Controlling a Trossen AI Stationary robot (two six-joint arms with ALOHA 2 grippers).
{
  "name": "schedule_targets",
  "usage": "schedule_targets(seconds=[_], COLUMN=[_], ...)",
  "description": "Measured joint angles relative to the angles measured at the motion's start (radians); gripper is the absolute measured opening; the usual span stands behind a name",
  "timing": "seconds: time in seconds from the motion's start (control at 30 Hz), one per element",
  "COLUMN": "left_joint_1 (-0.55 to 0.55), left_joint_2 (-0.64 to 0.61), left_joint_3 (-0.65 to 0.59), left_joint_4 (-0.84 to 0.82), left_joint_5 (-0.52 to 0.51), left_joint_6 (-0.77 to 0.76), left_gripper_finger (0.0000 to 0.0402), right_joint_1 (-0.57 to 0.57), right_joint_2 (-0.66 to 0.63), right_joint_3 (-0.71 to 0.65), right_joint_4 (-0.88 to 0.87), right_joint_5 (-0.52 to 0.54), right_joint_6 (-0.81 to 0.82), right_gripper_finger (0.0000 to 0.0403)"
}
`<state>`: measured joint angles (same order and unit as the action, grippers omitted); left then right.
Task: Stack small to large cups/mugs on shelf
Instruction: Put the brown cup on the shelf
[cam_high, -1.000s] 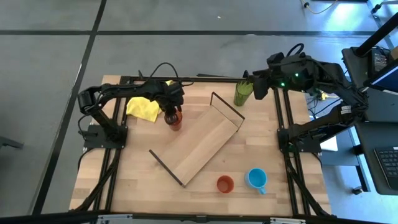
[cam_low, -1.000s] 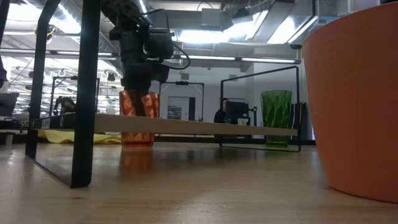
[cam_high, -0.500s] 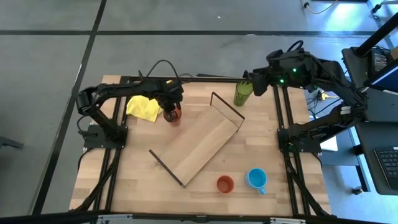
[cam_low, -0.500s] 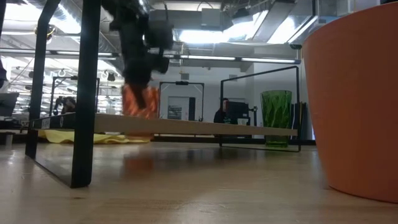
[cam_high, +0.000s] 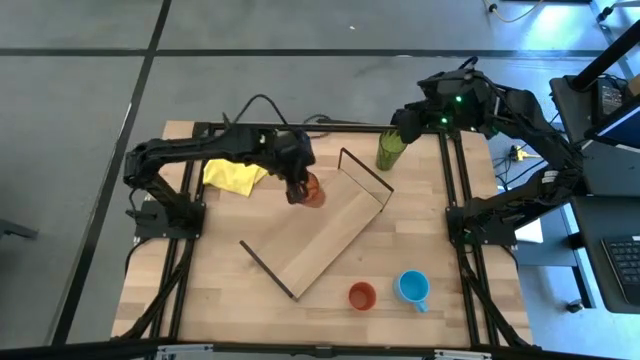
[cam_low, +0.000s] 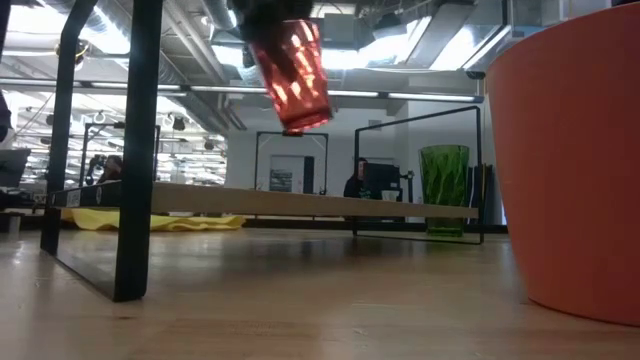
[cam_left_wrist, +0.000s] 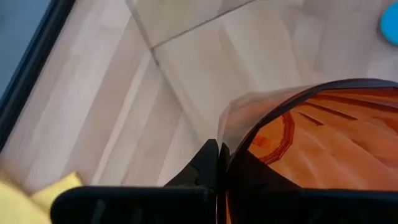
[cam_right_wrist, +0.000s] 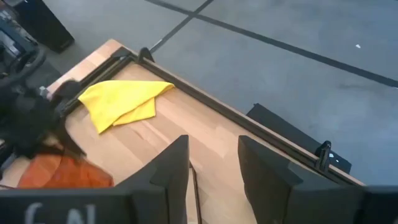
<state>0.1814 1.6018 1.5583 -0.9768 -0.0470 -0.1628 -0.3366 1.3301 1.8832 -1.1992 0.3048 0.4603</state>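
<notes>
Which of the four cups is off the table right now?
The orange-red translucent tumbler, gripped by the left gripper above the shelf. The others stand on the tabletop.

Tilted orange-red tumbler seemingly airborne

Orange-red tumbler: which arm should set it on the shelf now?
Left. The left gripper already holds the orange-red tumbler lifted beside the shelf. The right gripper, open, hangs over the green tumbler at the far edge.
</notes>
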Motion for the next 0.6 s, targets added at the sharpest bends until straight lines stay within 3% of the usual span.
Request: schedule_targets(seconds=[0.3, 0.6], left_joint_1=[-0.031, -0.04], left_joint_2=[0.204, 0.299], left_joint_3=[0.073, 0.184], left_joint_4=[0.003, -0.016], left_joint_5=[-0.015, 0.009], left_joint_6=[-0.045, -0.08], left_gripper_finger=[0.0009, 0.0011], right_joint_1=[-0.037, -0.04], right_joint_2=[-0.002, -0.055], right_joint_3=[0.0, 0.0], right_joint_4=[0.023, -0.025], right_joint_5=[-0.002, -0.002], right_joint_6=[-0.002, 0.031], right_gripper_finger=[0.014, 0.014])
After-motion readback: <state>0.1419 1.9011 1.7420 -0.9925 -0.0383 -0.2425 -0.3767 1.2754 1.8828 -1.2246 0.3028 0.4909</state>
